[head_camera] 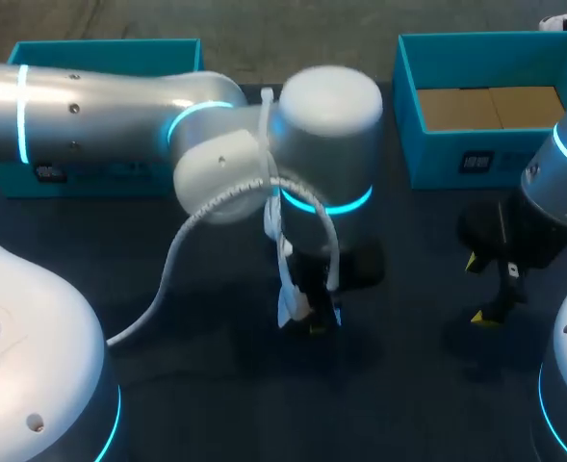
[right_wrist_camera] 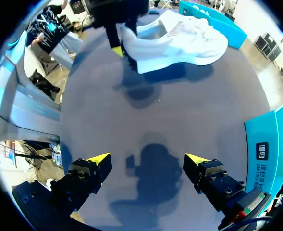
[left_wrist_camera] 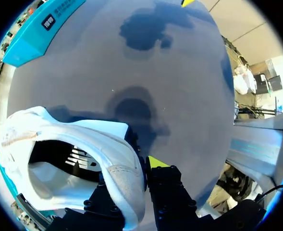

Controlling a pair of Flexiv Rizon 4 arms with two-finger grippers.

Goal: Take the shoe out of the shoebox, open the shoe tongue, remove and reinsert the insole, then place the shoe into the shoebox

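Left end effector [left_wrist_camera: 131, 179] grips white fabric shoe [right_wrist_camera: 179, 42] by heel over dark grey worktop [head_camera: 408, 385]. Right end effector [right_wrist_camera: 147, 158] open, empty. Next, I think: place shoe into left blue box.

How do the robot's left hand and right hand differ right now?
The left hand is shut on the heel of the white shoe; the right hand is open and holds nothing. The left hand is near the middle of the table, while the right hand is toward its right side, near the open blue box. Both hang over the dark table, pointing down.
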